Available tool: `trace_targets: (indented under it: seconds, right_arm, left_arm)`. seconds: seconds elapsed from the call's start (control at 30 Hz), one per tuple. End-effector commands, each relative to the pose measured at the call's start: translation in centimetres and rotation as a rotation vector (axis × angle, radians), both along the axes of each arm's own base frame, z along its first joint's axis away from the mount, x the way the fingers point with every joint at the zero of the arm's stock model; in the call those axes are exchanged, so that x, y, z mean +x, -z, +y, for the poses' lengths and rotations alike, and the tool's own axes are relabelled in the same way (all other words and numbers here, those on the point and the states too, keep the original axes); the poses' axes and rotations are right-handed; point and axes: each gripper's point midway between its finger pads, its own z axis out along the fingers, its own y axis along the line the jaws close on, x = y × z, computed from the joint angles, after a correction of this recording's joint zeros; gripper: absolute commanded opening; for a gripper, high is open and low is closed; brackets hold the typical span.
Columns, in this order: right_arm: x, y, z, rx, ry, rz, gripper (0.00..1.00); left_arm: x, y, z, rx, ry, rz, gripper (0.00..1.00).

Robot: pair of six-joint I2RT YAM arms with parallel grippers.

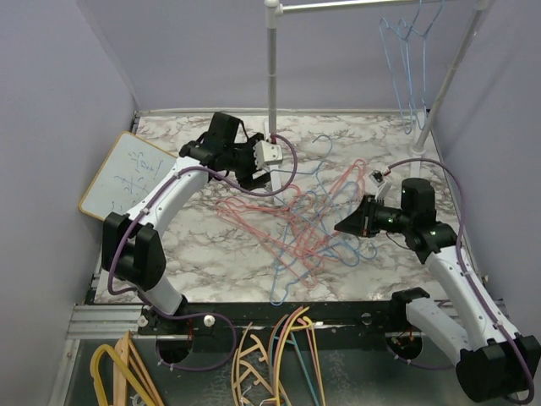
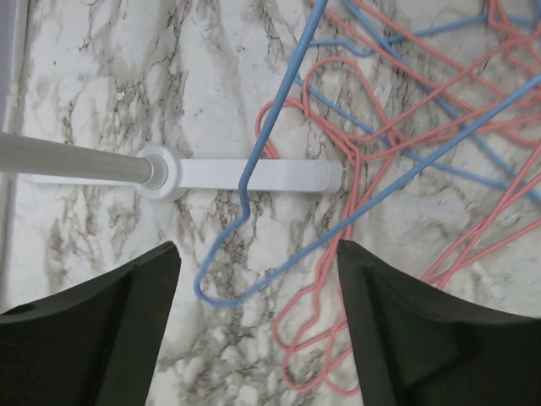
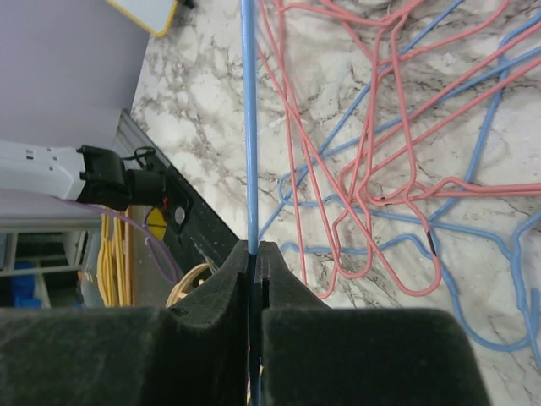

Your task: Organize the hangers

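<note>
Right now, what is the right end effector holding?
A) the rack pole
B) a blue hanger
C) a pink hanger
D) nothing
B: in the right wrist view the right end effector is shut on a blue hanger, whose wire runs straight out from between the closed jaws.

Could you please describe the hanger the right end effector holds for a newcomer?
On the marble table, find the tangle of pink and blue hangers. On its right side, one blue hanger alone is pinched in the right end effector; the rest lie loose.
</note>
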Motion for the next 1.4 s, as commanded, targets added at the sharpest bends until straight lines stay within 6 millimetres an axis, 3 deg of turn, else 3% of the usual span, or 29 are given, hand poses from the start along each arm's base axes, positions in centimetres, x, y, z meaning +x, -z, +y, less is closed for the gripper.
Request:
trace_targets:
  seconds: [0.0, 0.13, 0.3, 0.47, 0.73, 0.83, 0.93, 1.17, 1.37]
  right_arm:
    - [0.6, -2.5, -2.2, -0.112, 0.138, -0.058, 0.01]
    - [0.3, -4.0, -4.1, -0.211, 0.211, -0.086, 0.01]
    - [0.0, -6.5, -6.6, -0.306, 0.315, -0.158, 0.01]
    - [0.9, -10.6, -9.4, -0.378, 0.469, -0.283, 0.01]
    - [6.4, -18.1, -10.7, -0.411, 0.582, -0.476, 0.01]
    - [8.9, -21.1, -10.7, -0.411, 0.611, -0.527, 0.01]
    - [11.1, -23.7, -10.2, -0.39, 0.624, -0.573, 0.01]
    - [14.9, -26.6, -9.1, -0.334, 0.63, -0.629, 0.01]
    - [17.7, -26.5, -8.6, -0.348, 0.627, -0.632, 0.01]
  left_arm:
    - [0.1, -3.5, 0.6, 0.01, -0.01, -0.088, 0.98]
    - [1.0, -4.8, 2.7, -0.005, -0.101, -0.105, 0.99]
    - [3.2, -7.6, 7.0, -0.086, -0.302, -0.125, 0.99]
    - [3.0, -5.2, 10.5, -0.058, -0.442, -0.058, 0.99]
    - [2.5, -7.0, 11.2, -0.173, -0.609, 0.012, 0.99]
    - [2.6, -6.9, 12.1, -0.168, -0.669, 0.028, 0.99]
    - [2.9, -5.6, 12.9, -0.118, -0.698, 0.067, 0.99]
    - [1.6, -1.3, 12.7, -0.003, -0.636, 0.224, 0.99]
    - [1.7, -0.1, 12.8, 0.003, -0.641, 0.23, 0.99]
